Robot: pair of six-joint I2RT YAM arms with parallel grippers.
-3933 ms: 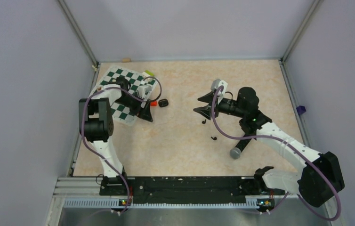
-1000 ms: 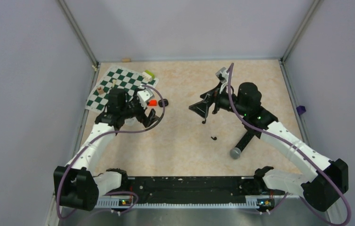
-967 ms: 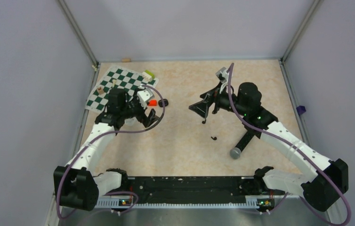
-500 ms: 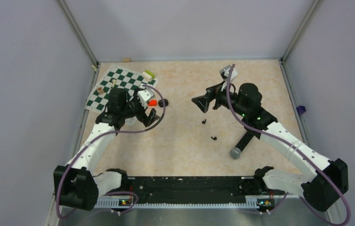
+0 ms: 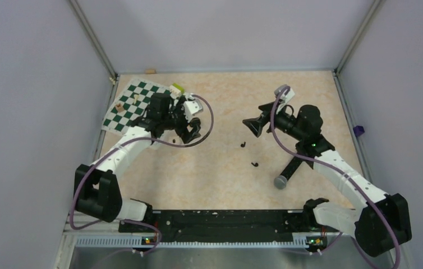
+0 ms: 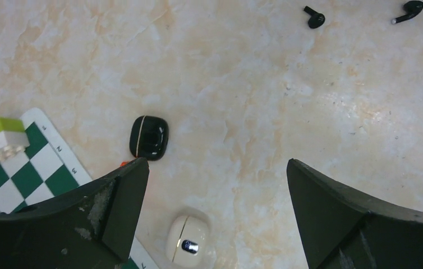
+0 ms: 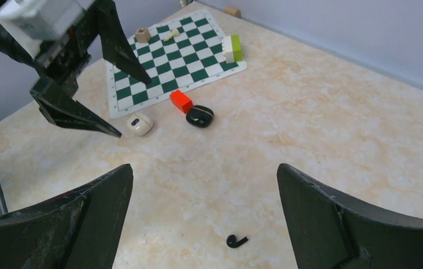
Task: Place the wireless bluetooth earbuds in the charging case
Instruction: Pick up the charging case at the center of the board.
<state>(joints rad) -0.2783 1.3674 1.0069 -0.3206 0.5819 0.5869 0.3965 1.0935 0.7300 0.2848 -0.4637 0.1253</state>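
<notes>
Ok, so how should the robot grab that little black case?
Probably from straight above, with the left gripper: the charging case lies flat and shut, a low rounded pebble. Pinch its two opposite rounded sides that are clear of the orange block beside it.

My table (image 5: 220,179) is pale and marbled. On it lie a checkered mat (image 5: 133,103), a red block (image 7: 180,101) just beside the black charging case (image 6: 148,137), a cream case (image 6: 187,240), one earbud (image 6: 314,18), another earbud (image 6: 408,10) and a microphone (image 5: 288,171).

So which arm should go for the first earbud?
Right. The right gripper, open, sits close to the nearest earbud; the left gripper is open over the charging case, farther off.
</notes>
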